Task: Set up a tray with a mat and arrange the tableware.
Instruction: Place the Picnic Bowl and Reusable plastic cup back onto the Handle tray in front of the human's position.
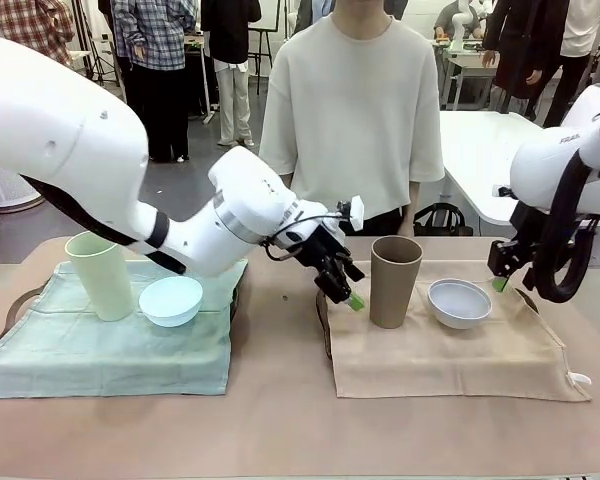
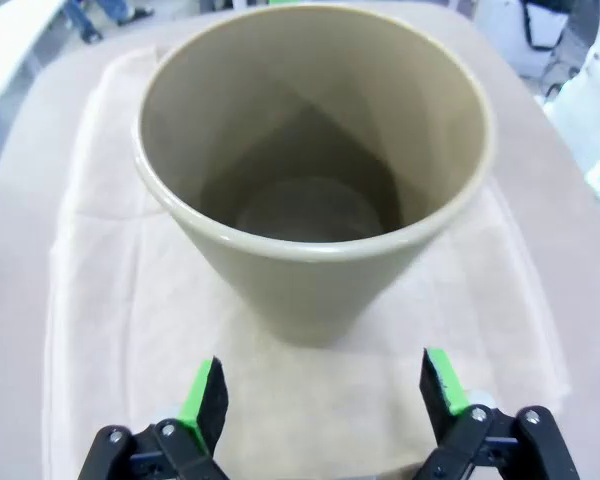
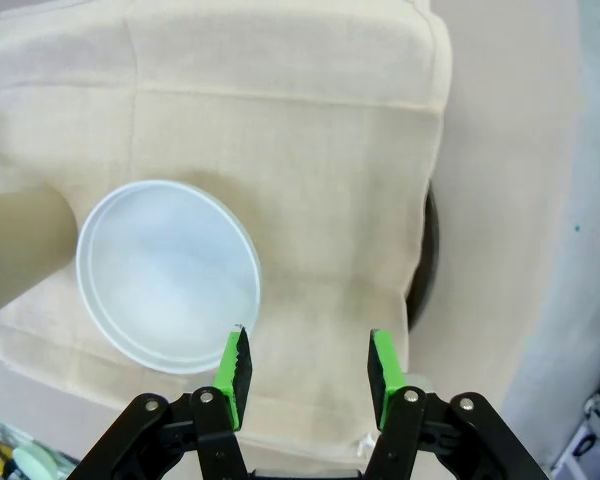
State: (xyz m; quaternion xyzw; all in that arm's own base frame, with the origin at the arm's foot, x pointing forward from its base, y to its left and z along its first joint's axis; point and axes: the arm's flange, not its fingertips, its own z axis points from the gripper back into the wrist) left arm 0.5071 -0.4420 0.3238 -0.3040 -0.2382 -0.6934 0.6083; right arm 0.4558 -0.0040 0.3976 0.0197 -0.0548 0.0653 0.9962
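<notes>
Front view, desk (image 1: 280, 420) surface: two cloth mats, two tall cups, two small bowls, two end effectors.

Lower left of frame: pale green mat (image 1: 100, 350), rumpled at far edge. On it, pale green cup (image 1: 101, 275) upright, light blue bowl (image 1: 171, 300) just beside it to the right, appearing to touch at the base. Dark rim of a tray (image 1: 10, 305) peeking out at the mat's left edge.

Lower right of frame: beige mat (image 1: 450, 355) draped over a second tray, dark edge (image 3: 427, 260) visible in right wrist view. On it, brown cup (image 1: 395, 281) upright, white bowl (image 1: 459, 303) just beside it to the right, small gap between.

Left end effector (image 1: 346, 295) at centre frame, just left of brown cup, clear of it; fingers spread wide, nothing between them. Left wrist view: brown cup (image 2: 315, 170) straight ahead, empty inside, green pads (image 2: 202, 395) short of its wall. Left arm crossing above the green mat's right part, blocking its far corner.

Right end effector (image 1: 500, 282) at right of frame, just right of white bowl, low over the beige mat. Right wrist view: fingers parted, gripping nothing; left pad (image 3: 236, 365) beside the rim of white bowl (image 3: 168, 275), contact not resolvable.

Person standing at far side of desk, centre top, pale shirt (image 1: 355, 110). White table (image 1: 485, 150) behind, upper right.
</notes>
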